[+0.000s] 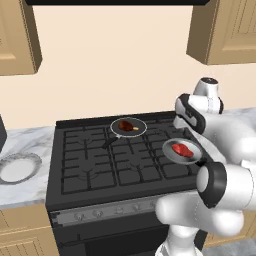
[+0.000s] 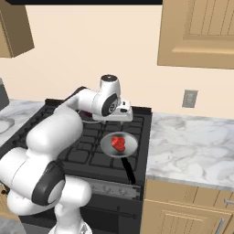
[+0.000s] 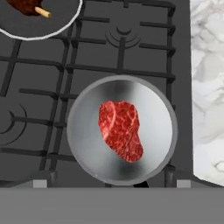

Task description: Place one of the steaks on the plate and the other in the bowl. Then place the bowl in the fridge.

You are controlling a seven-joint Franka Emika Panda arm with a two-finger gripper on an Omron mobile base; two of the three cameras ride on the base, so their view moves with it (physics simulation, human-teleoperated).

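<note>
Hand view: my camera looked straight down on a grey frying pan (image 3: 122, 131) at frame centre, the bright red steak (image 3: 120, 130) lying flat in its middle. My gripper's fingertips were barely visible at the bottom edge; jaws stood wide apart, holding nothing. Upper left corner of the frame: a second pan (image 3: 39, 19), dark inside with a pale rim, carrying the dark reddish-brown drumstick (image 3: 26, 6) with its yellowish bone end. Both pans sat on the black stove grates (image 3: 57, 87). Marble bench (image 3: 208, 87) ran down the right edge.

Left base view: red steak at right of centre in its pan, partly behind my arm; dark drumstick in the rear pan at centre. The plate (image 1: 19, 167) rested on the marble bench at far left, well apart from both pans.

Right base view: my hand hovered above the stove, just over the pan with the red steak.
</note>
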